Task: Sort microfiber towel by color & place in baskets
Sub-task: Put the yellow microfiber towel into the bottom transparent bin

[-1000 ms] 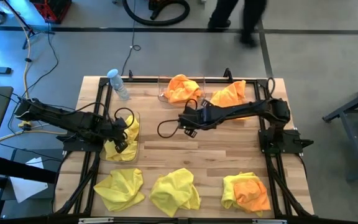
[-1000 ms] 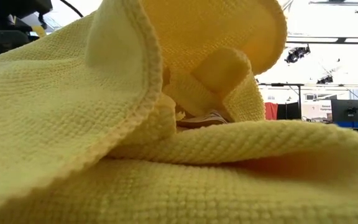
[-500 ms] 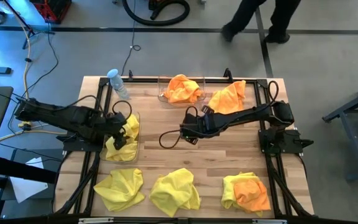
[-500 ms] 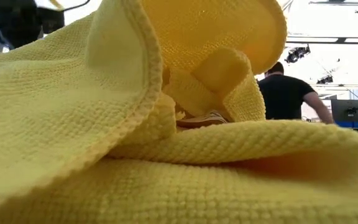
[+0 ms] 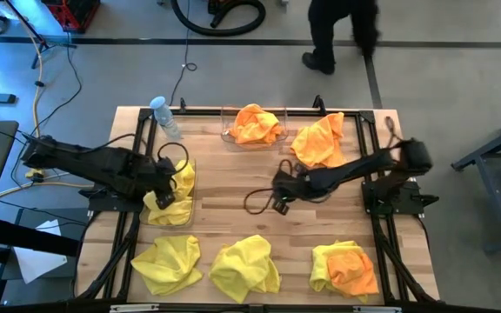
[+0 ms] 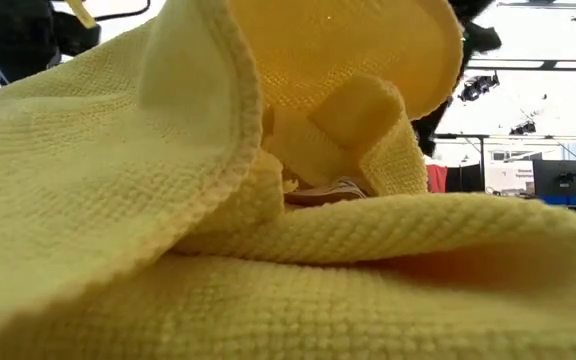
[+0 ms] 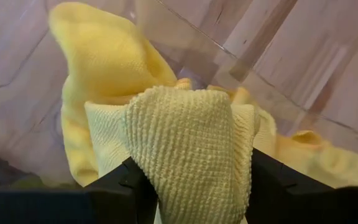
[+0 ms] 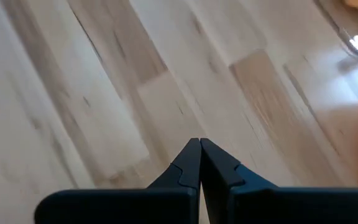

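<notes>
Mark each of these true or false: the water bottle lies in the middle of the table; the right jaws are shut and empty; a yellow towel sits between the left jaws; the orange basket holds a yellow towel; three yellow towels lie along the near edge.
1. False: the water bottle stands at a far corner.
2. True: the right gripper is shut on nothing.
3. True: a yellow towel sits in the left gripper, over the left basket.
4. False: the far basket holds only an orange towel.
5. False: two all-yellow heaps and a mixed heap.
</notes>
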Controlling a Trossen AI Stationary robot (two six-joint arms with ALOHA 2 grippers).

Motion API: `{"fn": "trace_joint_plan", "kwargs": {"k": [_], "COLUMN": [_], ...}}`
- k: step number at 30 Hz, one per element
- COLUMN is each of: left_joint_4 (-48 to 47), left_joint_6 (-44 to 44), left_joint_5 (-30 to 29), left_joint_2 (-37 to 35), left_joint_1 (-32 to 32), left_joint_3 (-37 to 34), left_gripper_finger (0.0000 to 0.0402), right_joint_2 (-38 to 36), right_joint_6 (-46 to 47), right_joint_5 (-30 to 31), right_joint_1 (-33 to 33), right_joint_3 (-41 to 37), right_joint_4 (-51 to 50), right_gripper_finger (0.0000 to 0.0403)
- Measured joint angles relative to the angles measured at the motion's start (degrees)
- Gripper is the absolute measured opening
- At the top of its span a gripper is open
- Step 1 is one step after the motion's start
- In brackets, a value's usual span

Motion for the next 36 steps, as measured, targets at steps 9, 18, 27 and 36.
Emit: {"fn": "trace_joint_plan", "kwargs": {"k": [9, 18, 27, 36], "left_joint_4": [-4.1, -7.9, -6.4, -3.6], "left_joint_6": [0.0, -1.4, -1.4, -6.4], "left_joint_5": [-5.0, -2.7, -2.6, -2.1], "left_joint_2": [6.9, 9.1, 8.7, 8.7], "left_joint_1": [0.0, 0.0, 0.0, 0.0], "left_joint_3": [5.0, 7.6, 7.6, 7.5], "left_gripper_finger": [0.0165, 0.0165, 0.0165, 0.0165], "right_joint_2": [-20.3, -27.4, -27.3, -27.3], "right_joint_6": [-2.1, 2.2, 5.5, 5.4], "right_joint_5": [3.7, 3.8, 4.0, 4.8], "right_joint_1": [-2.1, -3.0, -0.9, 2.1], "right_joint_3": [-19.5, -27.5, -28.9, -28.9], "right_joint_4": [22.6, 27.5, 28.2, 28.6], "right_gripper_finger": [0.0000, 0.0000, 0.0000, 0.0000]}}
